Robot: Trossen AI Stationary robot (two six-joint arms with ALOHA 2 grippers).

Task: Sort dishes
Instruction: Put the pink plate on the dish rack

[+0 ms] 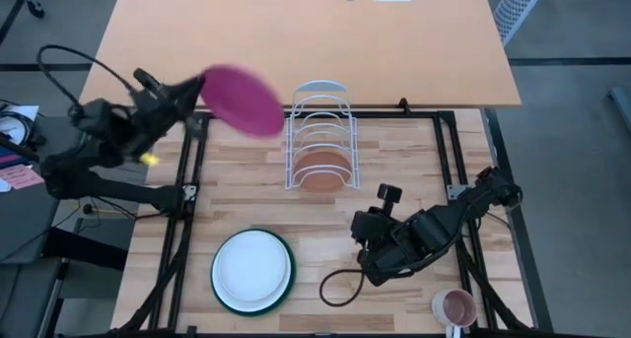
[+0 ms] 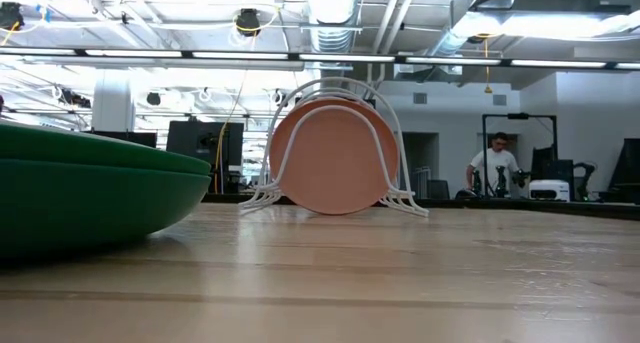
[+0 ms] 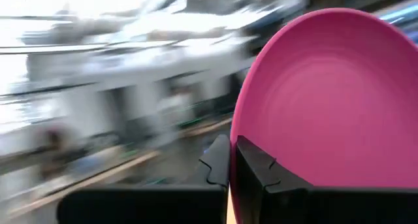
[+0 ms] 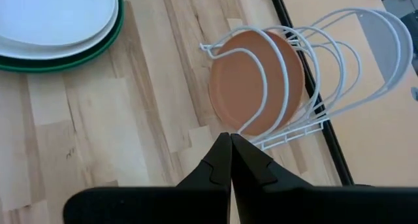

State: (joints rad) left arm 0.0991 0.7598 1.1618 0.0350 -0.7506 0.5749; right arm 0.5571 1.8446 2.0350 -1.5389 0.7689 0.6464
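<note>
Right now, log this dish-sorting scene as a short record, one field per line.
left gripper: shut on the round magenta-pink plate, held in the air just left of the rack
right gripper: shut, empty, high over the table right of centre
white wire rack: upright at the table's far middle
round terracotta-brown plate: standing on edge in the rack's front slot
round white plate: lying flat, stacked on the dark green plate
round dark green plate: flat on the table, near left
small pink mug: near right corner
</note>
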